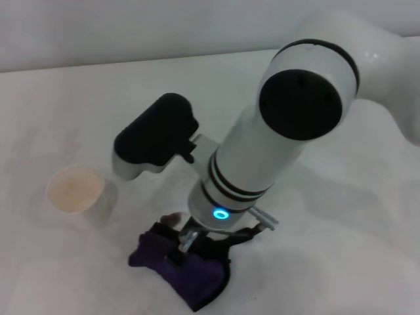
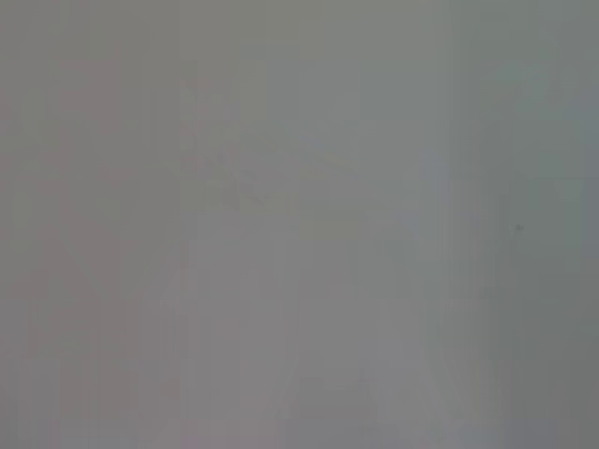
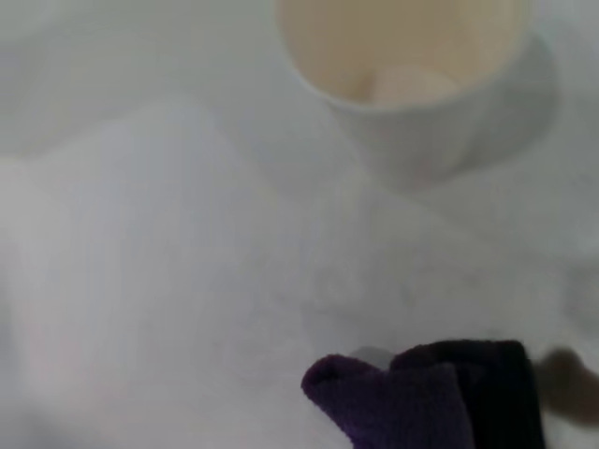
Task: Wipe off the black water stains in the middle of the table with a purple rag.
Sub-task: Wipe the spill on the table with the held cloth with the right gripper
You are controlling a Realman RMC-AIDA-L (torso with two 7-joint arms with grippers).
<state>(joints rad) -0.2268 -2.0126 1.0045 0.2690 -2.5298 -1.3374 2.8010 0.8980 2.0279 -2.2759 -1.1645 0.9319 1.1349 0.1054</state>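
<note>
The purple rag (image 1: 180, 266) lies bunched on the white table (image 1: 315, 262) near the front edge. My right gripper (image 1: 191, 241) comes straight down onto the rag's far side and is shut on it. The rag also shows in the right wrist view (image 3: 421, 402). The black water stain (image 1: 172, 218) is a small dark blotch just beyond the rag, partly hidden by the wrist. It shows next to the rag in the right wrist view (image 3: 566, 379). My left gripper is out of view, and the left wrist view shows only plain grey.
A white paper cup (image 1: 75, 190) stands upright to the left of the rag and the stain, and shows close in the right wrist view (image 3: 412, 65). The right arm (image 1: 275, 131) covers the middle of the table.
</note>
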